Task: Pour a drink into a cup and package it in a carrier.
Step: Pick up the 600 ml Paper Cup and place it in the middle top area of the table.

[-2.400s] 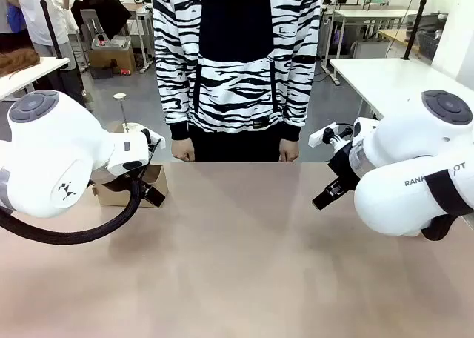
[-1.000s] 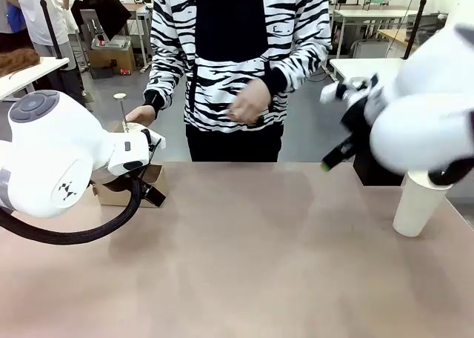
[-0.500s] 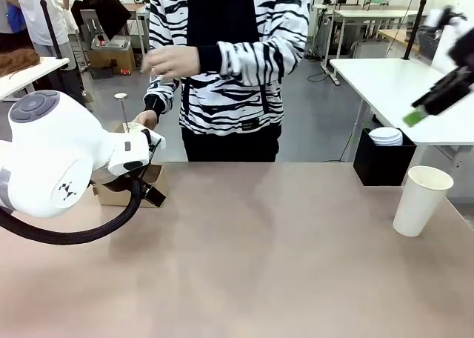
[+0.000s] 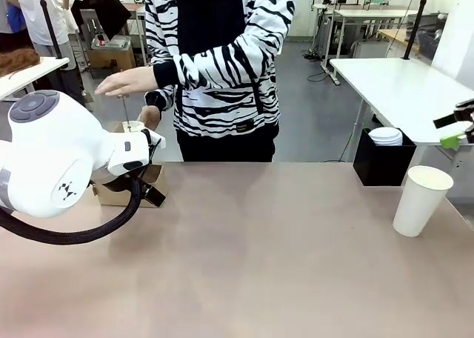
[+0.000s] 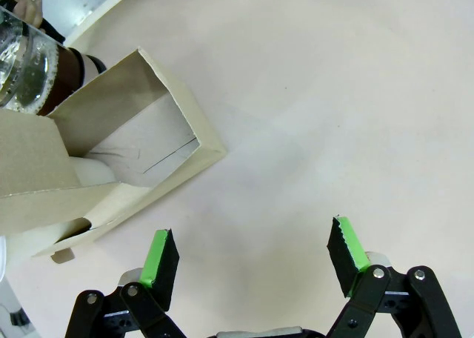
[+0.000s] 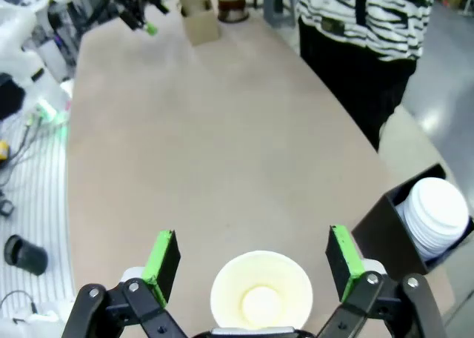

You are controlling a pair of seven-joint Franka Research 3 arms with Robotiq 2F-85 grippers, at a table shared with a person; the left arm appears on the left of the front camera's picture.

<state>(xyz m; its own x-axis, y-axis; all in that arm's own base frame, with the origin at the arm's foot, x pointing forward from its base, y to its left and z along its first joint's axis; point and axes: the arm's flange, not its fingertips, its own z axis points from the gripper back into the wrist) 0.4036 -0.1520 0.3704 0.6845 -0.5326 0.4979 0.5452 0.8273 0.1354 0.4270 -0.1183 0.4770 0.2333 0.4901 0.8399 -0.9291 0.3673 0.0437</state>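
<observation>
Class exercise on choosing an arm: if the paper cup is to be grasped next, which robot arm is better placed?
Probably the right. The right gripper hangs open above the paper cup, which is framed between its fingers in the wrist view. The left gripper is far off, beside the carrier.

Robotics lab: white arm (image 4: 52,156) at a tan surface (image 4: 259,256), white benches (image 4: 392,82) behind, bare grey floor (image 4: 318,123).
</observation>
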